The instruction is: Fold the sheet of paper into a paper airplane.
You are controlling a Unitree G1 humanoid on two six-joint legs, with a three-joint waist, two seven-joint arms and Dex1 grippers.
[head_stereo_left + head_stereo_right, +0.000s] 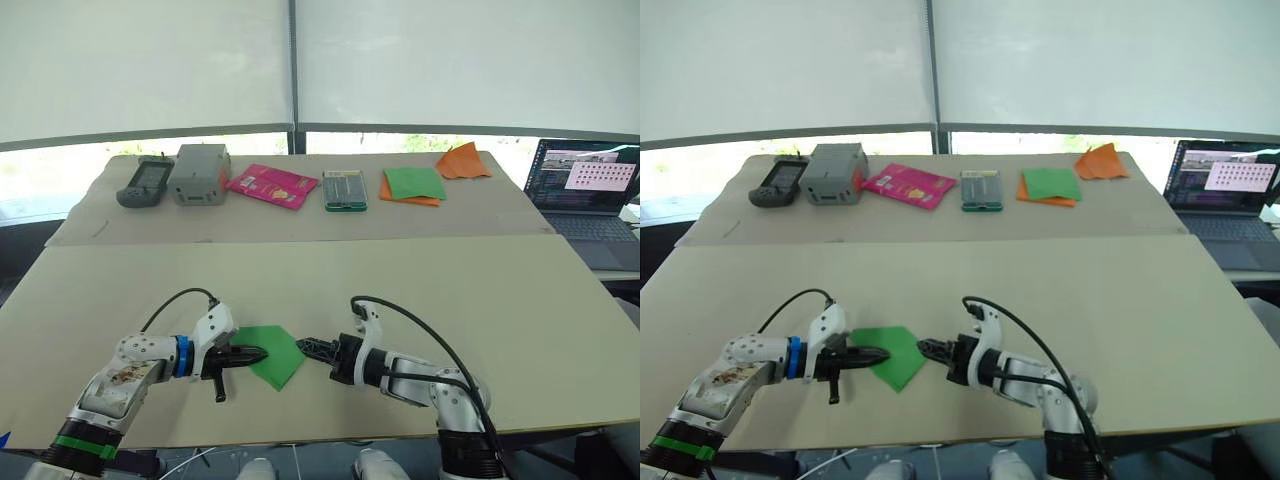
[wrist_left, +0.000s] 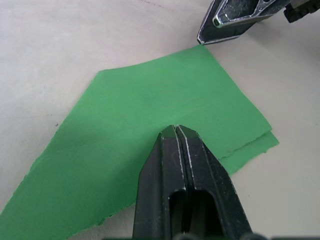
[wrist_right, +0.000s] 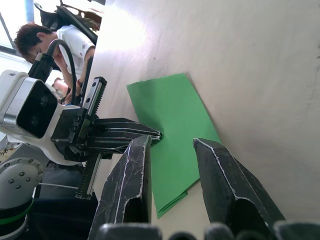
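With its jaws pressed together, your left gripper (image 2: pixel 176 131) rests its tip on top of the sheet of paper (image 1: pixel 274 354), pinning the folded green sheet flat rather than clamping it. Your right gripper (image 3: pixel 170 145) hangs with its jaws parted and nothing between them, its tips just beside the sheet's edge on the side opposite the left gripper, and whether they touch the paper cannot be told.

The sheet lies on the desk (image 1: pixel 420 290) near its front edge, roughly midway between the front corners, directly between the two grippers. It is already doubled over into a pointed shape, one layer peeking out beyond the other along one edge.

The step in hand looks like setting or making a crease. To do it well, keep the left tip bearing down as an anchor so the layers cannot slide, and bring the right jaws low enough to catch only the top flap. Line up the edges before pressing, since the offset layers suggest the fold could drift, and thin paper will buckle if pushed rather than lifted.
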